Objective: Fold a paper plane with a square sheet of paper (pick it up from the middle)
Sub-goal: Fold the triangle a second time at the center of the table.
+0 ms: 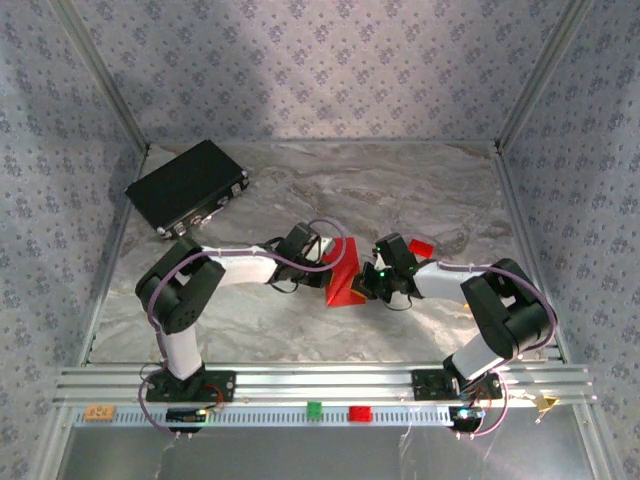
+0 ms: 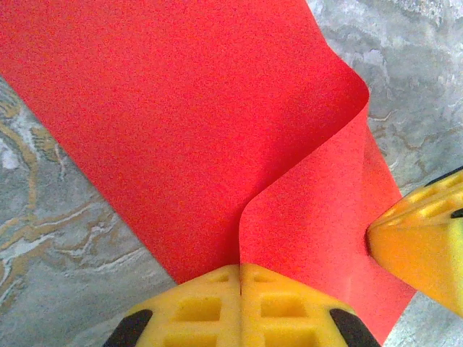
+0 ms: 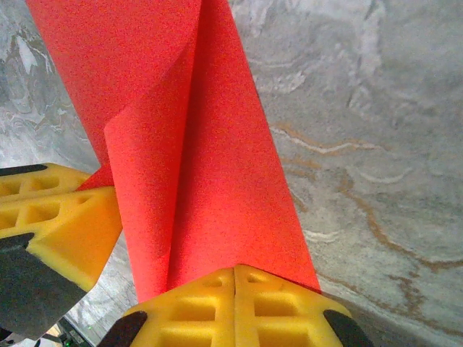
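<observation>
Here, the left gripper (image 2: 241,280) is pinching the paper (image 2: 181,123), its yellow fingers (image 2: 195,307) pressing together on a raised fold that is curling up just ahead of the tips. The right gripper (image 3: 235,280) is clamping the same red sheet, its jaws closing flat on the near edge. The two grippers are sitting just beside each other, tips almost meeting, with the sheet spreading away from them over the marbled table (image 1: 420,190).

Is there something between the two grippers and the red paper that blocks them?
Nothing visible does. The left gripper and the right gripper are both shut directly on the red paper, the left one pinching it at a curled part.
</observation>
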You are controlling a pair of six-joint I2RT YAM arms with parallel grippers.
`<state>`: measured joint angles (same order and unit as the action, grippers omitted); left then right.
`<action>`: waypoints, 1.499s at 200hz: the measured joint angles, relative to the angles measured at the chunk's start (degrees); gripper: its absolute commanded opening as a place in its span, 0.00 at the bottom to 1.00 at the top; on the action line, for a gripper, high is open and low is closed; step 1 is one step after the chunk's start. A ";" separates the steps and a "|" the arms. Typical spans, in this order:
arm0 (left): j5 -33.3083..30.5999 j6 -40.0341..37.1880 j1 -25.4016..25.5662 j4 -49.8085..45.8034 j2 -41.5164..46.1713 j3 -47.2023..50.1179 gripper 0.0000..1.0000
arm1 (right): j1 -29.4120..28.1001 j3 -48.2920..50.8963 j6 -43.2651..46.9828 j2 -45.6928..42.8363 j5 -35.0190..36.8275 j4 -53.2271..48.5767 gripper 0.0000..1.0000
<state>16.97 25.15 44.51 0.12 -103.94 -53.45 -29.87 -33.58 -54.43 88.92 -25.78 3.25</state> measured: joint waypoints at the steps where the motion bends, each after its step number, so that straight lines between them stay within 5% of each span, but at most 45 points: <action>1: 0.02 0.00 0.00 0.02 0.00 0.00 0.00 | 0.00 0.00 0.00 0.00 0.00 0.00 0.07; 201: 1.22 0.02 -0.15 0.98 -0.44 0.00 0.00 | 1.16 -2.36 -1.53 -2.12 -3.56 6.60 0.07; 300: 1.60 0.02 -0.15 1.60 -0.74 0.00 0.00 | -0.07 -4.61 -4.61 5.53 -5.55 10.80 0.07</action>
<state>18.57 25.17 44.36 1.72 -104.68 -53.45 -29.93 -38.20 -59.05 94.45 -31.33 14.04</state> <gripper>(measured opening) 0.047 0.071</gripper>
